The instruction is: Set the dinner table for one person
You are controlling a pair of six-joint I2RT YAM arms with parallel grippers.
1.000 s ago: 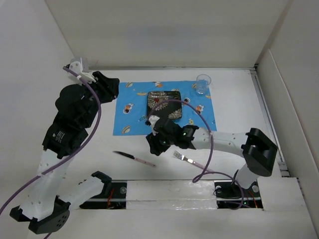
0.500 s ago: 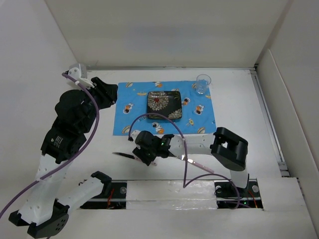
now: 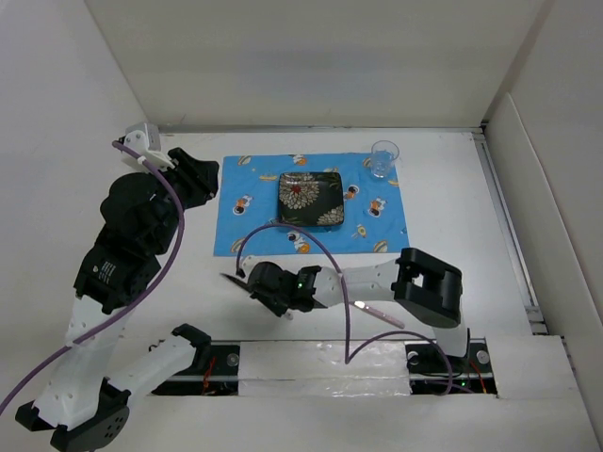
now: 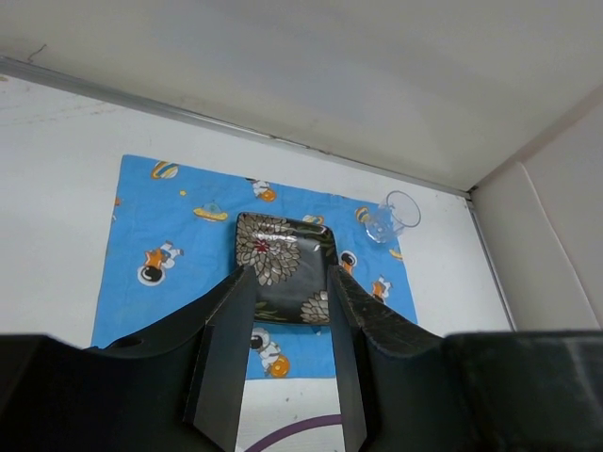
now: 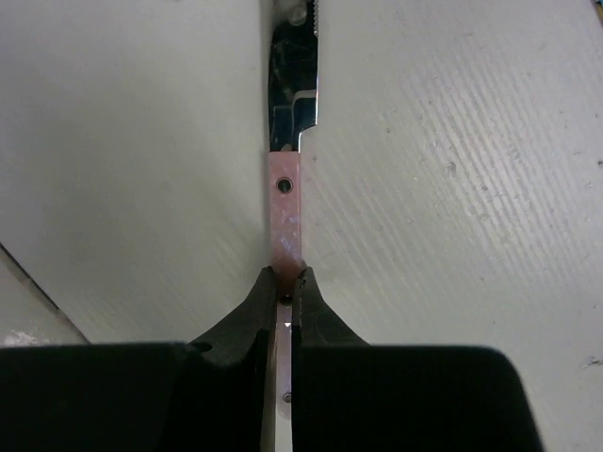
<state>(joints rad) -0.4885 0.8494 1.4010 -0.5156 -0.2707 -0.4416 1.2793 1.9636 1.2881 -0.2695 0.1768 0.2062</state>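
- Right jaws pinch the pink handle of a dark-bladed table knife (image 5: 285,202), low on the large plain white matte desk (image 3: 452,207) that fills the scene. The knife is probably bound for the plate's side.
- Left jaws are spread and empty, hanging beside the blue cartoon-print cloth (image 3: 247,202), apparently out of the way.
- A black floral square plate (image 3: 311,199) sits mid-cloth, with a clear glass (image 3: 383,158) at the far right corner.
- From above, the right arm hides most of the knife. The head of the pink-handled fork (image 3: 379,313) cannot be made out.

No readable text, label, brand or number shows anywhere.
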